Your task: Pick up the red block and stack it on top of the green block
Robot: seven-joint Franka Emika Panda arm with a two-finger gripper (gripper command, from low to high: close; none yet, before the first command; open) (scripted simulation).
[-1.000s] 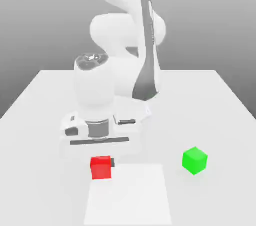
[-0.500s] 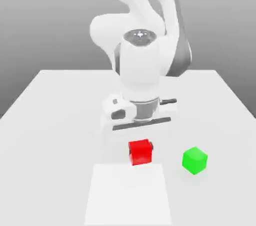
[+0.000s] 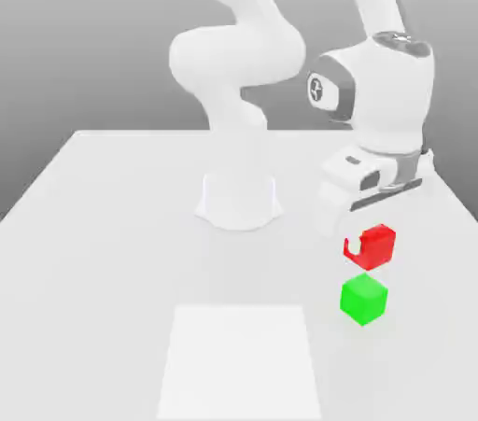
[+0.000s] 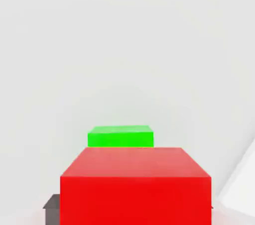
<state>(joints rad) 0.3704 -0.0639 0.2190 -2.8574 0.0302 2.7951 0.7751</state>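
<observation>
Nearest in the exterior view lies a pale square patch on the white table, well apart from both cubes. Just beyond it, toward the exterior view's right, the green block sits on the table surface with one corner turned toward the camera. Directly above it, with a narrow gap between them, hangs the red block, lifted clear of the table and slightly tilted. The gripper is closed on that red cube; a finger appears as a curved shape over the cube's near face, though its outline is hard to make out against the red. In the hand view the red block sits close under the camera, with a dark fingertip against its side and the green block showing just past its far edge.

Above the cube, the hand points down, its flange angled a little, and the bulky white wrist bends over from the exterior view's upper left. Farther back, the arm's links rise out of frame and curl round to the base, which stands near the table's middle, well apart from the blocks.
</observation>
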